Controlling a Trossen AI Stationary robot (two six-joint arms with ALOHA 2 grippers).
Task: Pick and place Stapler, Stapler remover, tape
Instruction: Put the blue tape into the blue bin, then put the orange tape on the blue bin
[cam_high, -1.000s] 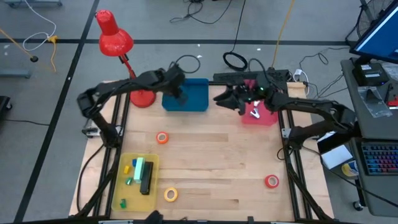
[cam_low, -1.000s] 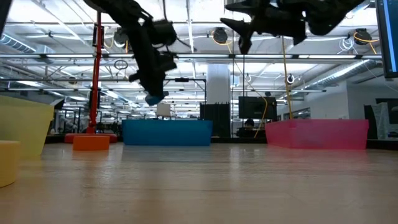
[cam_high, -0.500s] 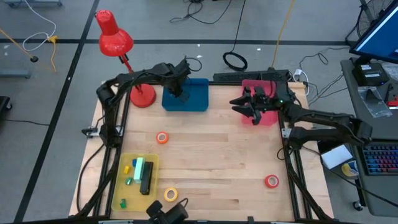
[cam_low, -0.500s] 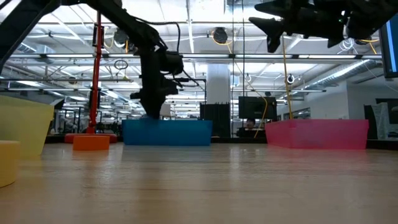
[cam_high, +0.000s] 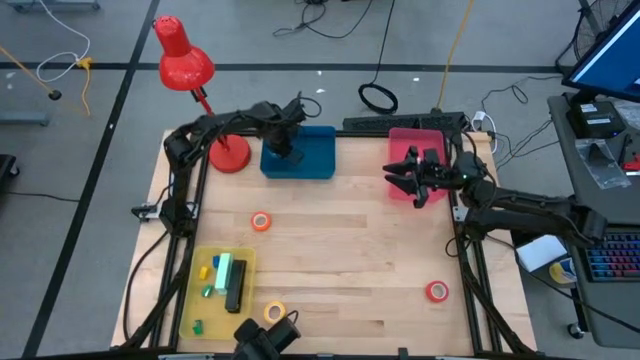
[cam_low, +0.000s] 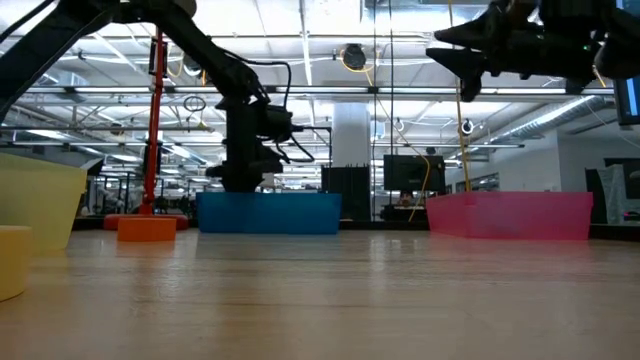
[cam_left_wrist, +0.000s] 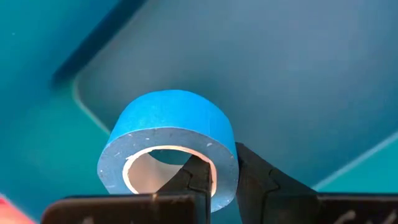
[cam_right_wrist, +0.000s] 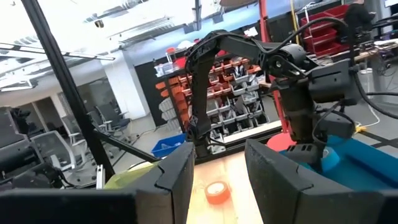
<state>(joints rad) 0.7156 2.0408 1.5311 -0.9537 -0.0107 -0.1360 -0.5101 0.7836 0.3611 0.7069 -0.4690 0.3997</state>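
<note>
Two arms are showing from above: the left gripper (cam_high: 283, 152) is reaching into the blue bin (cam_high: 312, 152), the right gripper (cam_high: 407, 178) hovering over the pink bin (cam_high: 412, 137). Left wrist: fingers (cam_left_wrist: 198, 180) are clamping the blue tape roll (cam_left_wrist: 171, 146)'s wall. Right wrist: fingers (cam_right_wrist: 175, 171) are standing apart, empty.

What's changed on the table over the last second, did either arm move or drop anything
The left pincer, shut on the blue tape roll, came down from above the blue bin into it; the roll isn't released. The right pincer, open and empty, drew back across the pink bin toward its own side. The orange, yellow and red rolls and the yellow tray stayed put.
</note>
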